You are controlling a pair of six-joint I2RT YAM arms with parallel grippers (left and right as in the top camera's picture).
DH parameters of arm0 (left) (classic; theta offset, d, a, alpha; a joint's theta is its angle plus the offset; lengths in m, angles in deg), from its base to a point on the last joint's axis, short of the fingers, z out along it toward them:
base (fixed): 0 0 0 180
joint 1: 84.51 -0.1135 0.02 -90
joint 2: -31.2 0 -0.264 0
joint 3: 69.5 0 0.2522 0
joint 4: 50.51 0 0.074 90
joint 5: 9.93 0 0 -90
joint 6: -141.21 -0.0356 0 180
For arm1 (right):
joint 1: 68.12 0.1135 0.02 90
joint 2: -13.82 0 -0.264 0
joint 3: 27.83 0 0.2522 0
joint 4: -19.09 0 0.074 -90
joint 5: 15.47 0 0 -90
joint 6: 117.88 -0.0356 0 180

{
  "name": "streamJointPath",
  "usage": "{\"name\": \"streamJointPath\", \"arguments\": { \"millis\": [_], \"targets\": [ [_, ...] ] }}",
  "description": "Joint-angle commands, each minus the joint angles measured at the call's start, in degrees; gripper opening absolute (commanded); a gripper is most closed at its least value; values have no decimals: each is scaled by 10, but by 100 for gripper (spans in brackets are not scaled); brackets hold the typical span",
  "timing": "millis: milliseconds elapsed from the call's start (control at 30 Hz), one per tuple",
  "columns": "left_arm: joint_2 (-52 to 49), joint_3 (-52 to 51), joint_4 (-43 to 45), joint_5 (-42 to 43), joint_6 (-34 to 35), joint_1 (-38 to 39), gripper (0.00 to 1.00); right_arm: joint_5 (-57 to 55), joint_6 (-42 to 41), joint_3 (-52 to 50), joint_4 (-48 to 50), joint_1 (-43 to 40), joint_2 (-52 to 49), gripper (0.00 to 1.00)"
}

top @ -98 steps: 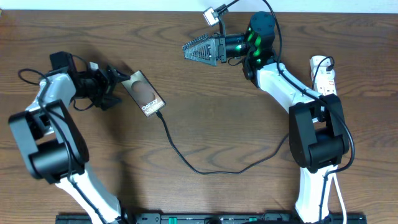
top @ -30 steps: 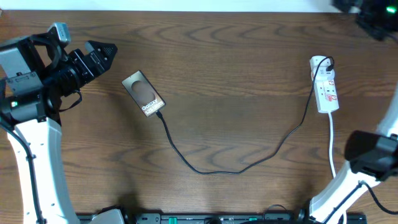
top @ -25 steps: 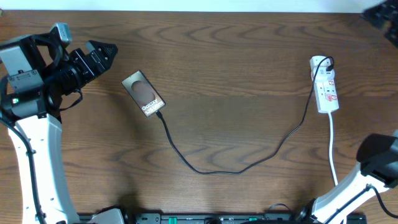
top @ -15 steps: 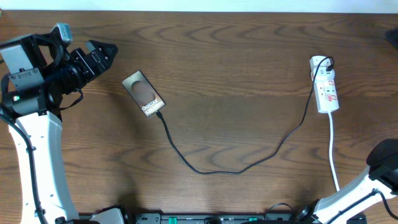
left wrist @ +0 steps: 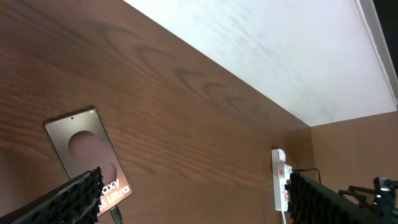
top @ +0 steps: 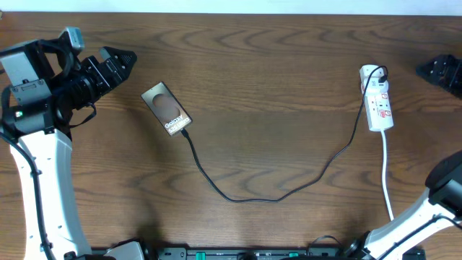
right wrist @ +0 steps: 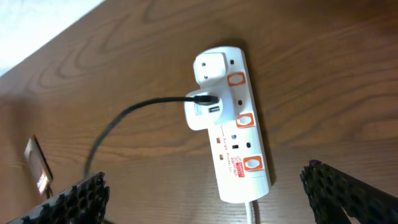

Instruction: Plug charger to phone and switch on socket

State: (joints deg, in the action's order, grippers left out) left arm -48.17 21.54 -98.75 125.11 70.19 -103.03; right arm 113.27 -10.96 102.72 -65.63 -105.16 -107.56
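The dark-brown phone (top: 167, 110) lies flat at the table's left (left wrist: 84, 152) and shows small in the right wrist view (right wrist: 38, 165). The thin black charger (top: 245, 198) runs from the phone's lower end in a long curve to the white socket (top: 377, 101), ending in a white adapter there (right wrist: 124, 118). My left gripper (top: 121, 63) hangs open, up and left of the phone, nothing between its fingers (left wrist: 68, 202). At the right edge my right gripper (top: 434, 72) stands open above and right of the socket (right wrist: 233, 146), touching nothing.
The socket's white lead (top: 386, 173) runs toward the table's front edge. A pale wall or surface (left wrist: 267, 43) borders the table's far side. The socket (left wrist: 280, 180) carries orange-red switches (right wrist: 252, 163).
The right gripper has come down along the right edge from the top corner to beside the socket. The left arm, phone, charger and socket have stayed put over the last second.
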Motion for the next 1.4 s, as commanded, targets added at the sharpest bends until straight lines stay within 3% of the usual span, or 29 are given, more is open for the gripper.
{"name": "streamJointPath", "arguments": {
  "millis": [0,600,1367],
  "targets": [
    [-1,2,0,1,-14,0,92,19,21,-4,2,19,-46,99],
    [-1,2,-9,1,-14,0,93,-11,58,-5,5,88,-137,99],
    [-1,2,-9,1,-14,0,93,-26,32,-5,27,94,-144,99]
  ]
}}
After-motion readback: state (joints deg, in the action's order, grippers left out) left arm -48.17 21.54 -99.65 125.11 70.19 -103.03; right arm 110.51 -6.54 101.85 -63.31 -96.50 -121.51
